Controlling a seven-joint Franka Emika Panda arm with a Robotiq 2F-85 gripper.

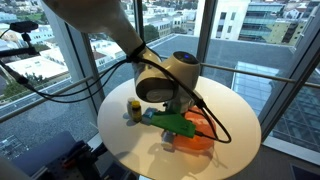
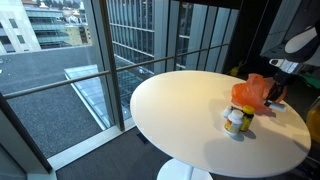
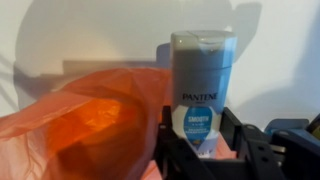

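Observation:
In the wrist view a pale blue Pantene bottle point(image 3: 203, 70) lies sideways between the two black fingers of my gripper point(image 3: 198, 128). The fingers sit tight against its lower sides. An orange plastic bag point(image 3: 90, 120) lies crumpled right beside the bottle, touching the gripper. In both exterior views the gripper point(image 1: 172, 122) point(image 2: 274, 88) is low over the round white table point(image 1: 230, 105) point(image 2: 180, 100), at the orange bag point(image 1: 196, 140) point(image 2: 250, 92). The bottle itself shows there at the gripper.
A small yellow-capped jar point(image 1: 134, 108) point(image 2: 236, 121) stands on the table near the bag. Black cables point(image 1: 60, 85) hang off the arm. Floor-to-ceiling windows point(image 2: 60, 70) with a rail enclose the table. The table edge is close on one side only.

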